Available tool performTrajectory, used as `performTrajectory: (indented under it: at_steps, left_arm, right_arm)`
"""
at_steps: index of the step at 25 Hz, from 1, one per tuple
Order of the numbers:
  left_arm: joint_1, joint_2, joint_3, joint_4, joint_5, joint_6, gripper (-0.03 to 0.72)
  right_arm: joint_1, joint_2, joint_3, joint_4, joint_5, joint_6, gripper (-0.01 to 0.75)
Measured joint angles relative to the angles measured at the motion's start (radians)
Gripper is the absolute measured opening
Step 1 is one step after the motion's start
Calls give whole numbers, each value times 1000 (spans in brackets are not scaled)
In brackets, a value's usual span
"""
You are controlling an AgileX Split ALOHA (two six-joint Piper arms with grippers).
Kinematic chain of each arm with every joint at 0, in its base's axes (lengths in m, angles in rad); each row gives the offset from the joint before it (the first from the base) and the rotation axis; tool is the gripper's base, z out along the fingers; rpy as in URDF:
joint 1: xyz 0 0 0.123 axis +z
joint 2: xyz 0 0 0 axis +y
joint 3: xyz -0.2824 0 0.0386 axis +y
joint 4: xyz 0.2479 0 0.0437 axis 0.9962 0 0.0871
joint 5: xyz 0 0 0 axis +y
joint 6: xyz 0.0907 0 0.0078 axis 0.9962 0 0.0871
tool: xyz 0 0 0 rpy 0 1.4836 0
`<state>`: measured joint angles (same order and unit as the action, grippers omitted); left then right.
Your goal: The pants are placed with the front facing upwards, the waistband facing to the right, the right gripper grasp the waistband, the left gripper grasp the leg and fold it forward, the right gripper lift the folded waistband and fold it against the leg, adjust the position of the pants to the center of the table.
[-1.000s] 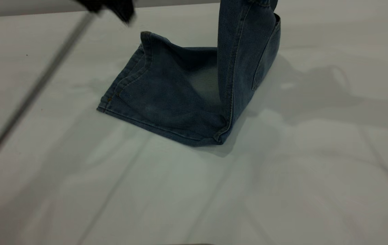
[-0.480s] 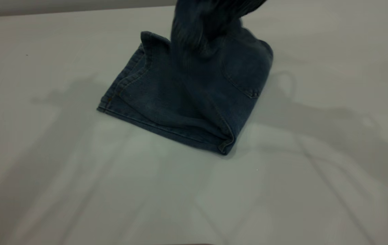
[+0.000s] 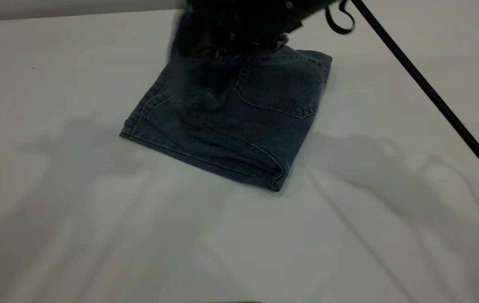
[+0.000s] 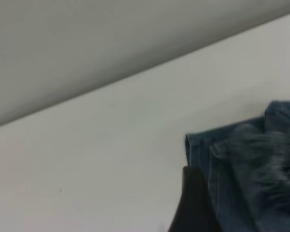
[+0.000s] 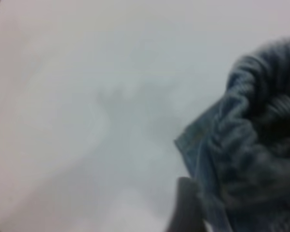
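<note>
The blue denim pants (image 3: 239,126) lie folded on the white table (image 3: 75,231), a back pocket (image 3: 281,88) facing up. My right gripper (image 3: 231,25) hangs over their far edge, opening to let go of the gathered waistband (image 3: 218,50) low above the leg layers. In the right wrist view the ruffled waistband (image 5: 260,135) bunches beside that gripper's open finger. The left gripper (image 4: 198,212) shows only as a black edge in its own wrist view, beside the leg hem (image 4: 202,150). It is outside the exterior view.
The right arm's black cable (image 3: 432,97) slants across the table's right side toward the right edge. A grey wall (image 4: 87,48) runs behind the table's far edge. Bare tabletop surrounds the pants on the near side and on the left.
The right gripper has swung the raised waistband over to the left and lowered it onto the legs. The upright part of the pants has folded flat. The left arm left the exterior view.
</note>
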<state>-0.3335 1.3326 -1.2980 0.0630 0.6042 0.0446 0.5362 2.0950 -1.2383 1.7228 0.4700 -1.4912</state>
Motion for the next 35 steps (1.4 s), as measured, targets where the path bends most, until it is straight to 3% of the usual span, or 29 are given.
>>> performTrajectory:
  at_steps: [4, 11, 16, 21, 23, 29, 35]
  left_arm:
    - [0, -47, 0, -1, 31, 0, 477]
    - [0, -174, 0, -16, 58, 0, 477]
    - [0, -249, 0, -16, 82, 0, 477]
    - [0, -288, 0, -18, 95, 0, 477]
    - [0, -293, 0, -30, 98, -1, 477]
    - [0, -292, 0, -45, 98, -1, 477]
    - [0, -292, 0, -48, 98, -1, 477]
  right_arm:
    - [38, 0, -68, -210, 35, 210, 598]
    - [162, 0, -271, -828, 100, 815, 550]
    - [173, 0, -370, -1194, 150, 1181, 545]
    - [163, 28, -376, -1325, 168, 1541, 534]
    - [163, 56, -401, -1354, 225, 1639, 509]
    - [171, 189, -646, -1447, 451, 1769, 453]
    - [171, 355, -875, -1471, 468, 2048, 449]
